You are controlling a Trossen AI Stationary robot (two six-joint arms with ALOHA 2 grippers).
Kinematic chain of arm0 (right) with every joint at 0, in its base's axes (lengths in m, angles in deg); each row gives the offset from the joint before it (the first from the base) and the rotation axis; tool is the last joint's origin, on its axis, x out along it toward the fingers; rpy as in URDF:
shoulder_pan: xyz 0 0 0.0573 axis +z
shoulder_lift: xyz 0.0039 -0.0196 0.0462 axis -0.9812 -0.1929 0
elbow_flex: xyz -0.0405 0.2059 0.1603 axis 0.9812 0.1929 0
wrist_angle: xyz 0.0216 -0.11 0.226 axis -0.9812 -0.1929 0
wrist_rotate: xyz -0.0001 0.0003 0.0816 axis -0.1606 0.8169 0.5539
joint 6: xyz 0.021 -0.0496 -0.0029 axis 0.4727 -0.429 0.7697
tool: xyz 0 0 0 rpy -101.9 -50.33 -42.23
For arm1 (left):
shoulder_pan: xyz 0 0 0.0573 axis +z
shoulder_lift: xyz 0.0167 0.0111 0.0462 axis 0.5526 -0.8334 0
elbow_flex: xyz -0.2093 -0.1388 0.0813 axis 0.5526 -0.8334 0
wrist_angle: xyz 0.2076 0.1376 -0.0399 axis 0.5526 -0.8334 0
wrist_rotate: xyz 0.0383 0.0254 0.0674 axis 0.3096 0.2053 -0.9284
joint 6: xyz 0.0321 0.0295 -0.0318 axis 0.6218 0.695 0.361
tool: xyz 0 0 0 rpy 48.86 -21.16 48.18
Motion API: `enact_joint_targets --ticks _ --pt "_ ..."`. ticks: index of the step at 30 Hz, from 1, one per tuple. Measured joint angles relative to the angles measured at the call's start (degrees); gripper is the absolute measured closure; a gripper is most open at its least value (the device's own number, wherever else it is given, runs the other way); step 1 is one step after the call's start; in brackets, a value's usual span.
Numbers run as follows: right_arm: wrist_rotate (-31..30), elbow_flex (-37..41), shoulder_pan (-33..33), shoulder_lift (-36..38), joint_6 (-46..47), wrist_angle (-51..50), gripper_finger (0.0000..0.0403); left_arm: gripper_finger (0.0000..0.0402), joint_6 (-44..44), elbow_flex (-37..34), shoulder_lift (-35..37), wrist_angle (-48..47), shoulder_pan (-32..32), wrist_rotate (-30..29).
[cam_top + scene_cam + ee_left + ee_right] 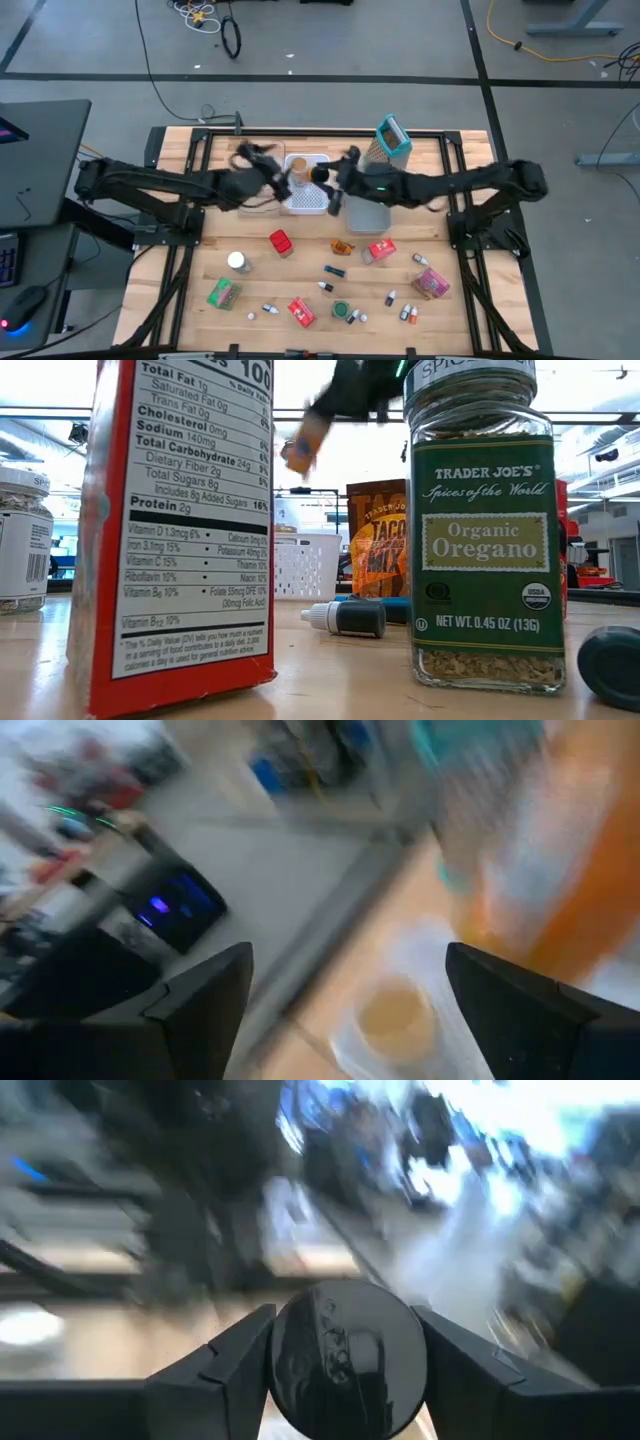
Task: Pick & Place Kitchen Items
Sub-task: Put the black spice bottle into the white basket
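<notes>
The right gripper clamps a dark round jar over the white bin; the left gripper's fingers stand apart beside it. Kitchen items scatter across the near table; its far edge is crowded

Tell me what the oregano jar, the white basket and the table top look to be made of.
Oregano jar: clear, glossy, likely glass; dried flakes show through it under a green paper label. White basket: probably moulded plastic, matte, with a slotted lattice wall. Table top: pale wood, smooth, with plank seams visible from above.
</notes>
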Motion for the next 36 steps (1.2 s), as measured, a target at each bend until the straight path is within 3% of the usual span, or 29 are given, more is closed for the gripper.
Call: enact_joint_targets --ticks 3,11,16,30,36 --pt "-1.91 -0.29 -2.05 -4.80 0.87 -3.73 0.0183 0.0061 0.64 0.06 3.93 -2.17 -0.13 -4.11" --pt "2.05 -0.82 -7.73 -10.75 9.48 -6.36 0.0190 0.0061 -0.08 -0.03 7.32 -5.64 0.06 8.43" --pt "7.00 -1.15 -9.81 -13.61 12.91 -4.28 0.0189 0.0061 -0.81 -0.03 6.53 -6.00 0.34 10.07" --pt "6.55 -1.13 -12.87 -16.87 10.37 -1.59 0.0156 0.0061 -3.33 -0.10 6.12 -7.77 0.27 12.18" --pt "6.57 -1.13 -13.15 -16.84 5.15 3.12 0.0138 0.0061 -4.13 -0.11 6.12 -8.88 0.25 16.25"
